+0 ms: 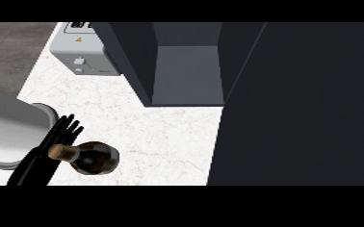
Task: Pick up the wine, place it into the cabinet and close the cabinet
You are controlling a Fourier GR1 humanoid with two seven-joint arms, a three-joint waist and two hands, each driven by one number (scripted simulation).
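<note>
Nearest me, the wine bottle (92,157) stands upright on the marble counter (163,134), near left. My left hand (51,146) is just beside its cork, fingers straight and spread, holding nothing. Far centre, the cabinet (186,72) stands open; toaster (85,53) far left.

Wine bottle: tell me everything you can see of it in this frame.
The wine bottle is dark, glossy glass with a tan cork-like stopper, seen from almost straight above. It stands upright on the white marble counter, near the front left, clear of the open cabinet. The left hand, fingers straight, lies against its neck side; actual contact is unclear.
</note>
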